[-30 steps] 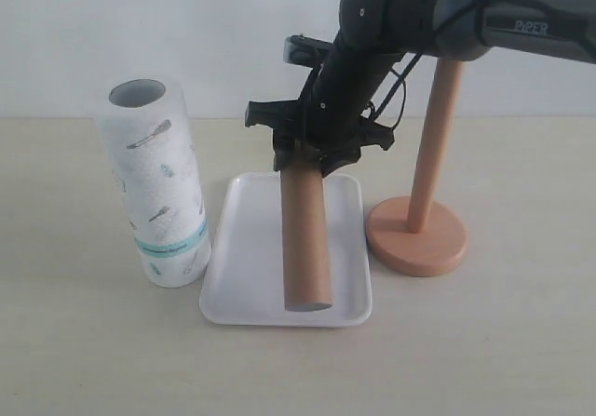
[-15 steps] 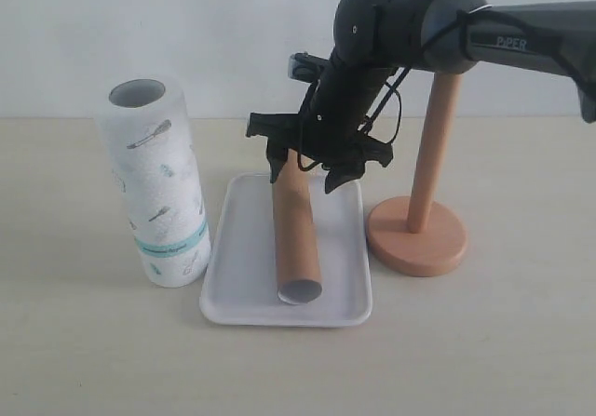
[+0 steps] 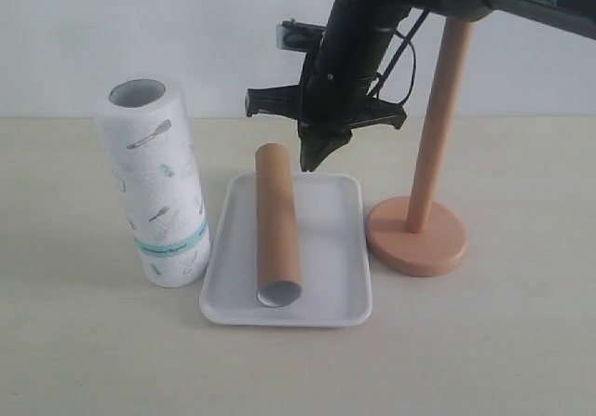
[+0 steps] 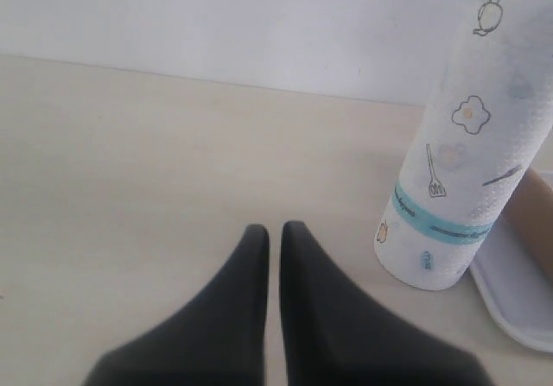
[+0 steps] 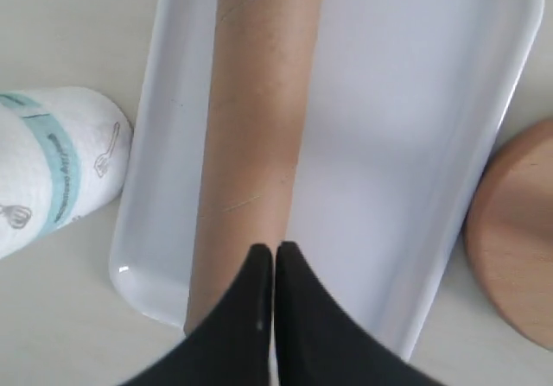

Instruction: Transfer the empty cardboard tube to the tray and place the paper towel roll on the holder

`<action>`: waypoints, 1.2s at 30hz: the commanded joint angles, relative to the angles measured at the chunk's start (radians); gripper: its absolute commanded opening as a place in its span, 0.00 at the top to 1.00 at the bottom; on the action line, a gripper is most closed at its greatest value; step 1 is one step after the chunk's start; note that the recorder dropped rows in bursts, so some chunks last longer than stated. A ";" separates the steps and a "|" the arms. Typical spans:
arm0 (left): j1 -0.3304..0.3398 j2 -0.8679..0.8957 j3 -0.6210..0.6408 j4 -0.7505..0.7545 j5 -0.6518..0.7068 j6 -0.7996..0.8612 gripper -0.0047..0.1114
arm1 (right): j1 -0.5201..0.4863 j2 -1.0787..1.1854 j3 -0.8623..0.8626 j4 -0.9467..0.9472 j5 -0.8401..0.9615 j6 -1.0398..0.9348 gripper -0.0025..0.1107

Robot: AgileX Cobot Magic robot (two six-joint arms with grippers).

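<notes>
- A second ago the right gripper (image 3: 311, 160) was clamped on the upper end of the empty cardboard tube (image 3: 277, 225), holding it tilted over the tray (image 3: 346, 239). Now it has let go and lifted clear, its two dark fingers pinched together on nothing, pointing down above the tray's far end
- The tube has dropped flat and lies lengthwise in the tray, along the side nearer the paper towel roll (image 3: 158, 193), with its open greyish mouth facing me
- To my eye that finishes the first half of the job. The roll is not yet handled and stands upright on the table (image 3: 93, 351) just beside the tray
- The holder (image 3: 416, 239) waits on the tray's other side, and what I can see of its post is bare
- The left gripper (image 4: 275, 229) is held well above the table, off to the side of the roll, fingers closed to a slit, gripping nothing
- The tube is matte brown card with a faint spiral seam, and looks stiff and light
- The tray is smooth white with rounded corners and a low rim
- The roll is soft dimpled paper with utensil drawings, a teal band and a hollow core
- The holder is a slim wooden post on a round terracotta-pink base
</notes>
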 commanded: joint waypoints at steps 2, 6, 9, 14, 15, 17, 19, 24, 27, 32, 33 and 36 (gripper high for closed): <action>0.002 -0.004 0.004 -0.006 -0.005 0.000 0.92 | 0.045 -0.088 -0.001 0.002 0.008 -0.041 0.98; 0.002 -0.004 0.004 -0.006 -0.005 0.000 0.92 | 0.120 -0.191 0.047 -0.055 0.008 -0.028 0.98; 0.002 -0.004 0.004 -0.006 -0.005 0.000 0.92 | 0.186 -0.281 0.141 -0.176 0.008 0.051 0.98; 0.002 -0.004 0.004 -0.006 -0.005 0.000 0.92 | 0.298 -0.490 0.382 -0.240 0.008 0.153 0.98; 0.002 -0.004 0.004 -0.006 -0.005 0.000 0.92 | 0.323 -0.545 0.442 -0.249 0.008 0.177 0.98; 0.002 -0.004 0.004 -0.006 -0.005 0.000 0.92 | 0.367 -0.648 0.550 -0.282 -0.043 0.233 0.98; 0.002 -0.004 0.004 -0.006 -0.005 0.000 0.92 | 0.407 -0.760 0.659 -0.346 -0.126 0.256 0.98; 0.002 -0.004 0.004 -0.006 -0.005 0.000 0.92 | 0.440 -0.964 0.789 -0.379 -0.178 0.260 0.98; 0.002 -0.004 0.004 -0.006 -0.005 0.000 0.92 | 0.440 -1.042 0.794 -0.375 -0.169 0.260 0.98; 0.002 -0.004 0.004 -0.006 -0.005 0.000 0.92 | 0.440 -1.149 0.792 -0.375 -0.176 0.260 0.98; 0.002 -0.004 0.004 -0.006 -0.005 0.000 0.92 | 0.440 -1.163 0.792 -0.375 -0.176 0.260 0.98; 0.002 -0.004 0.004 -0.006 -0.005 0.000 0.92 | 0.440 -1.204 0.792 -0.375 -0.176 0.260 0.98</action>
